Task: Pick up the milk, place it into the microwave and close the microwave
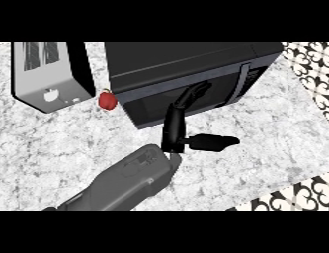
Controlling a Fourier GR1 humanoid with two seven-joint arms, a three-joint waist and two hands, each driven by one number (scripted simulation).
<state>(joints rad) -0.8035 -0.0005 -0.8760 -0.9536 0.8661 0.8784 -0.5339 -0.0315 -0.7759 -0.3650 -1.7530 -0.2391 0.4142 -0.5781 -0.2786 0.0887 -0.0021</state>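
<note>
grey forearm (pixel 123 180) comes in from the lower edge, left of centre, and ends in the left hand (pixel 174 138). its fingers (pixel 187 99) are bent and its thumb (pixel 214 142) juts out to the side. it holds nothing, and the fingertips rest against the dark door (pixel 152 106) of the microwave (pixel 196 59), which lies flush with the front. the milk cannot be seen. a toaster (pixel 47 74) stands left of the microwave, with a small red fruit (pixel 107 100) between them on the marbled counter (pixel 283 143).
</note>
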